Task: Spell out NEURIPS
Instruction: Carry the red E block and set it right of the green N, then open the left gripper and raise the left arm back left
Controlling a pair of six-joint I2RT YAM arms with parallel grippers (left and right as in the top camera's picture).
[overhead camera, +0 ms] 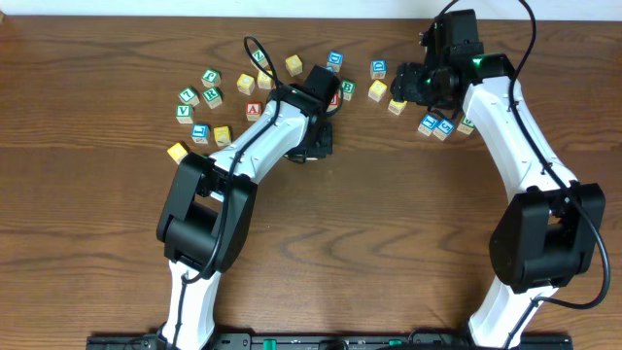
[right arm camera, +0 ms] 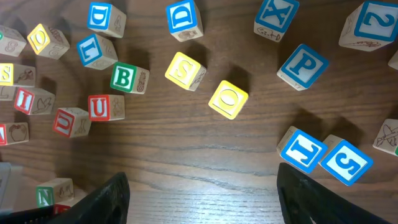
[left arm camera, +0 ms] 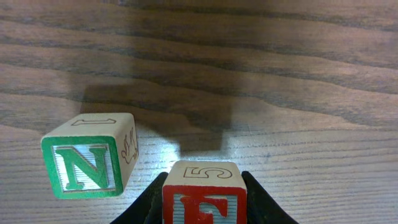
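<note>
My left gripper point(left arm camera: 204, 182) is shut on a wooden cube with a red E point(left arm camera: 205, 202), low over the table. A cube with a green N point(left arm camera: 87, 158) stands just to its left, apart from it. In the overhead view the left gripper point(overhead camera: 316, 146) hides both cubes. My right gripper point(right arm camera: 202, 186) is open and empty above bare wood; overhead it is at the back right point(overhead camera: 408, 83). Ahead of it lie a red U cube point(right arm camera: 102, 107), a blue P cube point(right arm camera: 303, 66), a blue I cube point(right arm camera: 303, 150), a red I cube point(right arm camera: 28, 99) and a yellow S cube point(right arm camera: 185, 70).
Other letter cubes lie scattered: yellow O point(right arm camera: 228, 99), green B point(right arm camera: 127, 78), blue D point(right arm camera: 185, 17), blue X point(right arm camera: 275, 15), blue S point(right arm camera: 346, 160). A further cluster point(overhead camera: 209, 97) and a lone yellow cube point(overhead camera: 177, 152) lie at the back left.
</note>
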